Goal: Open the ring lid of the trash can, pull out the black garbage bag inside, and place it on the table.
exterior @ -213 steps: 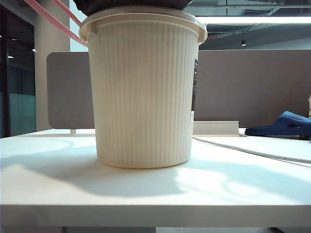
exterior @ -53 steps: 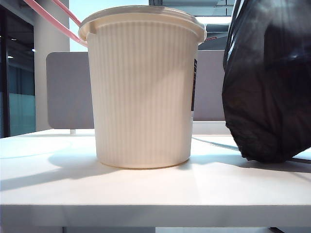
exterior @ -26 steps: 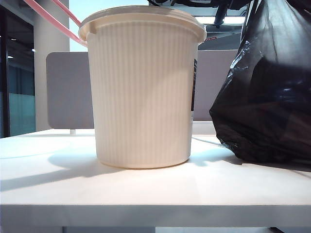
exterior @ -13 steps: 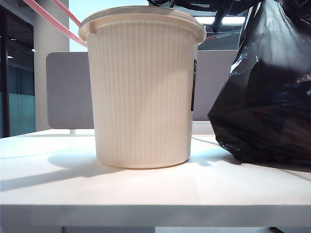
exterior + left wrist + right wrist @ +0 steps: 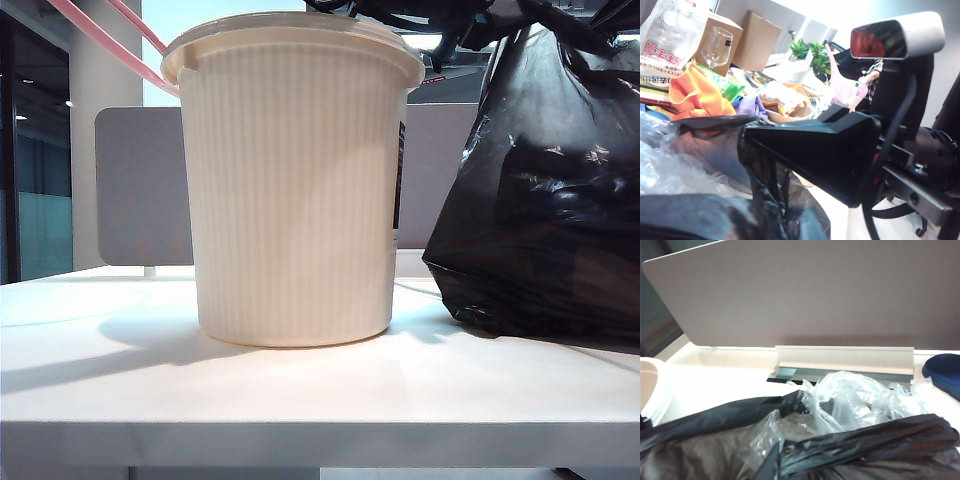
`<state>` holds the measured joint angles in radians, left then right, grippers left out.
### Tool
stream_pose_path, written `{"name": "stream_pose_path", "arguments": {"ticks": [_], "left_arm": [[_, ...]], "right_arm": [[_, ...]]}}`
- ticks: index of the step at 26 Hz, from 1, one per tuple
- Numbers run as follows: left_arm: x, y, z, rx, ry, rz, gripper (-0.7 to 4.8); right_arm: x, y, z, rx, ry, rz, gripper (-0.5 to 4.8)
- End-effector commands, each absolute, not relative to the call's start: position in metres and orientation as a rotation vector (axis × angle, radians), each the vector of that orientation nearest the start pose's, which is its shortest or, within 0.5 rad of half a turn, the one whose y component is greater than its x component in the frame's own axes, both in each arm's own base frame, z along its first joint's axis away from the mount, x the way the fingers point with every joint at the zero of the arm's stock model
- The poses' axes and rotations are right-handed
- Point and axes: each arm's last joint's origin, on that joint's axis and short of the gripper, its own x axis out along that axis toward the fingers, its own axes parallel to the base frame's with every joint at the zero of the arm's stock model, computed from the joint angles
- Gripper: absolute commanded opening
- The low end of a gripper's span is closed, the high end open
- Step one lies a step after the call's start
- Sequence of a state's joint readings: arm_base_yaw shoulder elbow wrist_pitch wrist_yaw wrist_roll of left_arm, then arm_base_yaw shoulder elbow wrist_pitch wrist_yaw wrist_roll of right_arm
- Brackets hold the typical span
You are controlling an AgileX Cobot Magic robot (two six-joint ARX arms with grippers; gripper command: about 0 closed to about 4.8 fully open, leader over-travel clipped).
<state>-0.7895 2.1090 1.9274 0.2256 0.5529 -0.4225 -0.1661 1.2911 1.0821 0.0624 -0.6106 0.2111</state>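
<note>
My left gripper [image 5: 756,141] fills its own wrist view with one broad black finger [image 5: 810,145]. Film from the glossy, crinkled black garbage bag [image 5: 765,172] drapes over and under that fingertip. I cannot tell from here whether the jaws are apart or pinching it. The right gripper is closed, but its fingers sit outside its own view. The bag's bunched neck and some clear film lie directly beneath that camera, so I can't confirm what it pinches.

In the exterior view the bag rests on the wide white flat table [image 5: 300,400], just beside the cream-white ribbed plastic trash can [image 5: 295,190] on the right, with a narrow gap between them. Its gathered top rises to the dark arm parts overhead, and its body runs off the right edge of the picture. Left of the can and in front of it, open tabletop reaches the thick front edge. The grey-brown partition panel [image 5: 815,295] closes off the back. The thin pale-pink plastic ring lid [image 5: 100,40] slants up and leftward from the can's rim and out of frame.

Two seconds ago the bag hung taller and narrower. It has since settled, with a wider base and its near edge closer to the can. The can has not shifted. The dark blue slipper [image 5: 942,367] lies just beyond the bag, which now hides it in the exterior view.
</note>
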Motion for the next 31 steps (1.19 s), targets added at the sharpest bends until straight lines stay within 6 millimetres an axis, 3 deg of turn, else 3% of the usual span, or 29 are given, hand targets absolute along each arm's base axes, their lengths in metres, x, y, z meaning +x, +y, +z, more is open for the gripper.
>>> {"name": "stream_pose_path", "arguments": {"ticks": [1, 6, 7, 9, 14, 21, 26, 31], "left_arm": [[0.34, -0.366, 0.351, -0.36, 0.224, -1.337, 1.91], [0.339, -0.366, 0.35, -0.361, 0.249, -1.35, 2.06], [0.339, -0.366, 0.349, -0.36, 0.267, -1.361, 2.68], [0.339, -0.365, 0.348, -0.358, 0.283, -1.36, 3.11], [0.335, -0.362, 0.357, -0.358, 0.274, -1.36, 3.12], [0.329, -0.355, 0.373, -0.355, 0.238, -1.356, 3.53], [0.327, -0.353, 0.373, -0.352, 0.281, -1.331, 4.09], [0.326, -0.35, 0.369, -0.342, 0.37, -1.26, 4.09]], "right_arm": [[0.287, -0.031, 0.355, 0.254, 0.163, 0.451, 0.5], [0.287, -0.031, 0.353, 0.264, 0.19, 0.447, 0.74], [0.287, -0.031, 0.352, 0.267, 0.197, 0.446, 1.16], [0.287, -0.031, 0.352, 0.269, 0.201, 0.443, 1.27], [0.285, -0.031, 0.353, 0.264, 0.197, 0.443, 1.27], [0.28, -0.031, 0.358, 0.259, 0.183, 0.442, 1.77], [0.276, -0.03, 0.36, 0.26, 0.187, 0.442, 1.82], [0.273, -0.029, 0.361, 0.263, 0.194, 0.437, 1.82]]}}
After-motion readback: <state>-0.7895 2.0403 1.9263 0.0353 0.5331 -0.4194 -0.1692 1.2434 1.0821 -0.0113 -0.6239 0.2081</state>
